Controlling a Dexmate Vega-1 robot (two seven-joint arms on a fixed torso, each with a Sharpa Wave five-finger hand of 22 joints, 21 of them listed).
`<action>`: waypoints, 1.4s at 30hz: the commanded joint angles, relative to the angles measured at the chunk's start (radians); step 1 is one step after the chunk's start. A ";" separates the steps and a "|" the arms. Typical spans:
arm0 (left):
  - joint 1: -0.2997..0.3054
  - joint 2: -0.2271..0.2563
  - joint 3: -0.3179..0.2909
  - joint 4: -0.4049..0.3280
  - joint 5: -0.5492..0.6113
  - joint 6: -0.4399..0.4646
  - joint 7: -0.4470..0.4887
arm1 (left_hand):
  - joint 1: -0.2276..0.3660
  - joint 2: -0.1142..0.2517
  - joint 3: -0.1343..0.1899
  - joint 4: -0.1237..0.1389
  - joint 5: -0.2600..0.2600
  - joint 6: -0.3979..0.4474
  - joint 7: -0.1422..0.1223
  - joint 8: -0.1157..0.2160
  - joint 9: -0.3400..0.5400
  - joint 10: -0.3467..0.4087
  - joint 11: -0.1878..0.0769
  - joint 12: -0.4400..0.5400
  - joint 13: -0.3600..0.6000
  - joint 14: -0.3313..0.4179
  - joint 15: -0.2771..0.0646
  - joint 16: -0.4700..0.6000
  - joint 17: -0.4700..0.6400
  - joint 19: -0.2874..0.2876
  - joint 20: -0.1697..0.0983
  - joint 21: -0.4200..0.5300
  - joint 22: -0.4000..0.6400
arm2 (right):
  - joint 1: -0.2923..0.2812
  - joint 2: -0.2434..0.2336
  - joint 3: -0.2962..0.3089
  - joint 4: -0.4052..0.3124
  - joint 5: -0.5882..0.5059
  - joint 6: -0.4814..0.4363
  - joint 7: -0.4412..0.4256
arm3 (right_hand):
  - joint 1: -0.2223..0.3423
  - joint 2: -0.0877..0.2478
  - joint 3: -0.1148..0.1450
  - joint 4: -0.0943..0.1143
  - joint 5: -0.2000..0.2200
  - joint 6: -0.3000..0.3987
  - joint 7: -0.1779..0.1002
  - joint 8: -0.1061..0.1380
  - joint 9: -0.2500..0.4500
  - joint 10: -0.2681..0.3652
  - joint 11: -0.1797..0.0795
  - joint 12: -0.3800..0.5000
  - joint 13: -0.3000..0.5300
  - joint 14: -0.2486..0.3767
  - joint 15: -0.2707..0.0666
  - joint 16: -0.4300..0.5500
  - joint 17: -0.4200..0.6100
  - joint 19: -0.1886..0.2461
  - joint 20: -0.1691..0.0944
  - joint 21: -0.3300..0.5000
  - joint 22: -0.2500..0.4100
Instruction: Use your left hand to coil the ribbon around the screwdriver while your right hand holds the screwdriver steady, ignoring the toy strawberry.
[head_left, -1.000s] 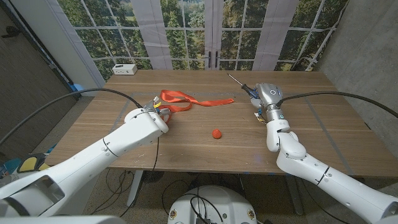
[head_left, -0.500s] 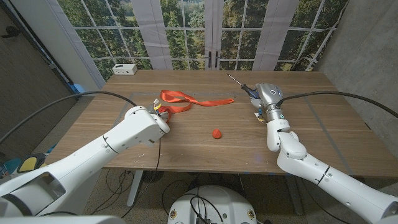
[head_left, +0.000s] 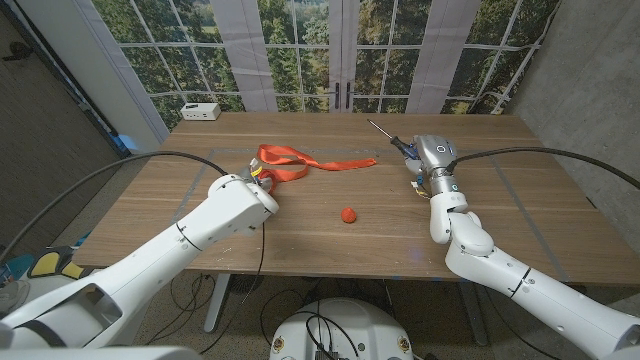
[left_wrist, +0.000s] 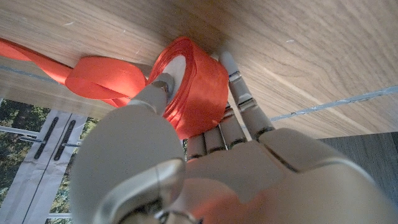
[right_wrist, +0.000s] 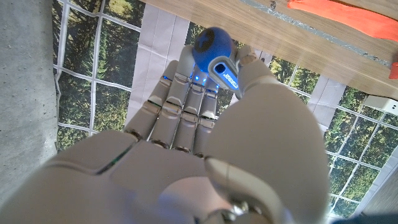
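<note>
An orange ribbon (head_left: 318, 162) lies on the wooden table (head_left: 300, 235), rolled up at its left end and trailing right toward the screwdriver. My left hand (head_left: 257, 184) is at that rolled-up end. In the left wrist view the ribbon roll (left_wrist: 194, 87) sits between the thumb and the fingers (left_wrist: 239, 102) of my left hand (left_wrist: 205, 168), pinched there. My right hand (head_left: 432, 160) grips the screwdriver (head_left: 396, 141) by its blue handle, with the thin shaft pointing away to the far left. The right wrist view shows the blue handle (right_wrist: 215, 57) wrapped by my right hand (right_wrist: 205, 143), and the ribbon (right_wrist: 348, 17) beyond it.
A small red toy strawberry (head_left: 347, 214) sits mid-table, between the two hands and nearer the front edge. A white box (head_left: 201, 111) stands at the far left corner. Windows run behind the table.
My left hand has shifted a little right, closing onto the roll of ribbon. The right hand and the screwdriver have stayed put.
</note>
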 joint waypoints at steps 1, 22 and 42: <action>0.034 -0.079 -0.013 0.020 0.156 0.026 -0.002 | 0.088 0.044 0.024 0.027 -0.010 0.190 -0.051 -0.003 0.018 0.264 -0.143 0.100 0.080 0.208 -0.148 0.089 0.085 -0.003 -0.002 0.077 0.021 | 0.019 0.005 -0.013 0.008 -0.003 -0.004 0.015 | 0.118 0.124 -0.002 0.005 0.008 0.104 -0.103 0.020 0.018 0.070 -0.070 0.004 0.076 0.068 -0.150 -0.003 0.004 -0.008 0.000 0.007 -0.001; 0.094 -0.015 -0.070 -0.077 0.299 -0.201 -0.104 | 0.135 0.043 0.027 0.048 -0.020 0.255 -0.035 -0.004 0.064 0.308 -0.157 0.199 0.151 0.261 -0.167 0.124 0.178 -0.038 -0.008 0.176 0.038 | 0.045 0.023 -0.043 0.018 -0.026 0.020 0.012 | 0.121 0.126 -0.007 0.005 0.009 0.105 -0.102 0.022 0.018 0.073 -0.070 0.004 0.077 0.071 -0.149 -0.012 0.013 -0.013 -0.001 0.017 -0.001; -0.001 -0.022 -0.034 -0.048 0.432 -0.198 -0.148 | 0.143 0.038 0.027 0.055 -0.022 0.263 -0.040 -0.010 0.089 0.308 -0.163 0.227 0.173 0.275 -0.170 0.117 0.198 -0.052 -0.016 0.225 0.040 | 0.029 0.006 -0.054 -0.040 -0.095 0.122 -0.018 | 0.125 0.126 -0.011 0.005 0.010 0.107 -0.102 0.024 0.017 0.073 -0.071 0.003 0.079 0.075 -0.150 -0.022 0.021 -0.016 -0.003 0.028 -0.002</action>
